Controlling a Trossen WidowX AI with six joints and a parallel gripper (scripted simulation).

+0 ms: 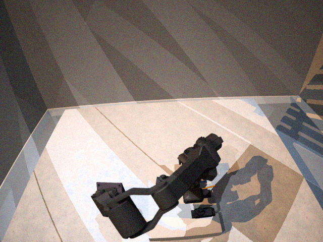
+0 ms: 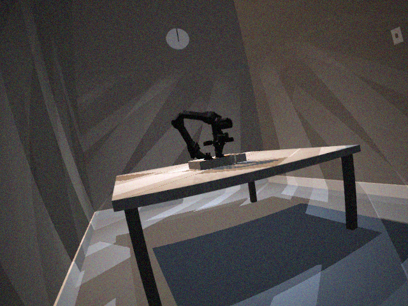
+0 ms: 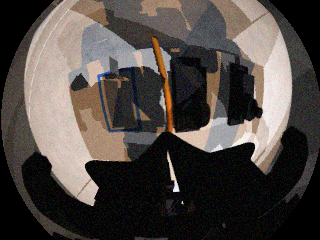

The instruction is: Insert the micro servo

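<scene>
finding your gripper (image 1: 197, 192) (image 2: 218, 155) (image 3: 166, 135) pressed together, you couldn't tell whether it trapped the orange cable (image 1: 208, 186) (image 2: 226, 155) (image 3: 166, 90) at its tips, perhaps for steering; the servo's body was hidden, its cable beside the blue-marked pocket (image 1: 203, 180) (image 3: 120, 105).

A plain room, kind unclear, with a table (image 2: 237, 182) and wall clock (image 2: 177, 38).
</scene>
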